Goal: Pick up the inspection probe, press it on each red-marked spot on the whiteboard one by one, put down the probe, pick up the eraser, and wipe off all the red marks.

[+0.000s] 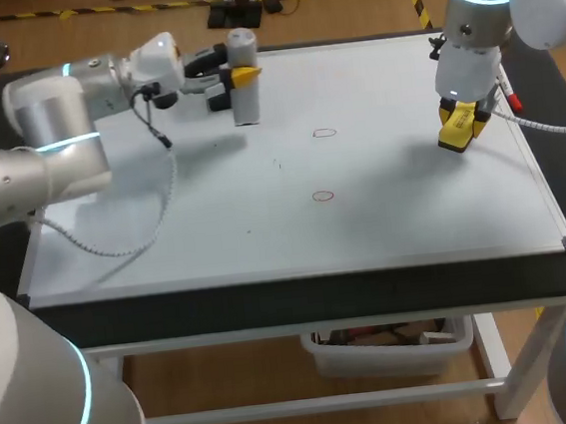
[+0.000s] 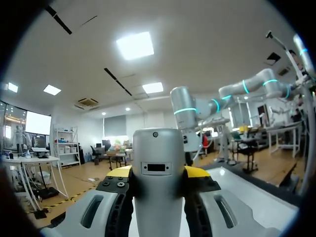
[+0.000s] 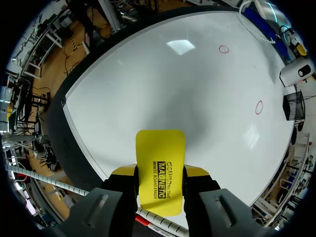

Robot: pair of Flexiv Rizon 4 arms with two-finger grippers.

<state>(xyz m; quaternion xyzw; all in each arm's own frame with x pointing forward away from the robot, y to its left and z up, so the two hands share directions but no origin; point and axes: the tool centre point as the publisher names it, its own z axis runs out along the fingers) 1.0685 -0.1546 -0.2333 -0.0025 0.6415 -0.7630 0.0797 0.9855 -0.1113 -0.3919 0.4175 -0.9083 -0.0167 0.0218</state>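
Note:
A grey and white cylindrical probe (image 1: 245,95) stands upright over the back left of the whiteboard (image 1: 163,213). My left gripper (image 1: 240,76) is shut on it from the side. In the left wrist view the probe (image 2: 158,187) fills the gap between the fingers of that gripper (image 2: 158,175). My right gripper (image 1: 458,127) hangs over the right side of the board, shut on a yellow eraser (image 1: 456,133). The eraser (image 3: 160,165) sticks out ahead of the right gripper (image 3: 160,173). Two red rings are drawn mid-board, one farther back (image 1: 325,133) (image 3: 259,107) and one nearer the front (image 1: 324,196) (image 3: 224,49).
A red marker pen (image 1: 508,95) lies by the board's right edge behind the right gripper. The board's dark frame (image 1: 300,285) runs along the front. A cable (image 1: 116,250) from my left arm droops over the board's left part.

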